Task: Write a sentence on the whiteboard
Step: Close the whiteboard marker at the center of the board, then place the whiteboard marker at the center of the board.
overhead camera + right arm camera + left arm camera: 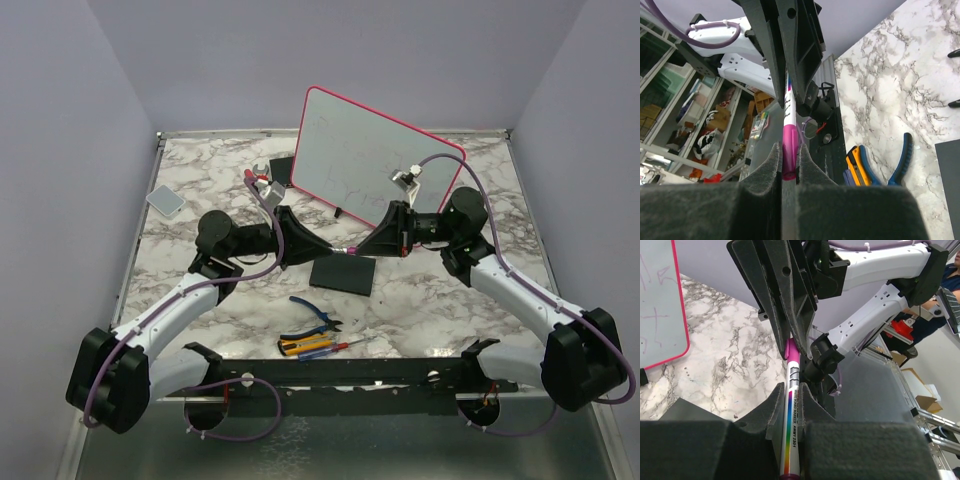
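Observation:
The whiteboard [375, 160], pink-framed, stands tilted at the back of the table; its corner [655, 305] also shows in the left wrist view. A few faint pinkish strokes of the sentence [654, 282] mark that corner. In front of the board both grippers meet tip to tip over the table on one whiteboard marker [352, 248]. My left gripper [792, 390] is shut on the marker's white rainbow-striped barrel [791, 425]. My right gripper [789, 150] is shut on its magenta cap [789, 155], which sits on the barrel.
A flat black square slab [343, 272] lies under the grippers. Blue-handled pliers [316, 312], a yellow cutter and screwdrivers [310, 345] lie near the front edge. At the left edge sits a small grey pad [166, 200]. Purple walls close in the table.

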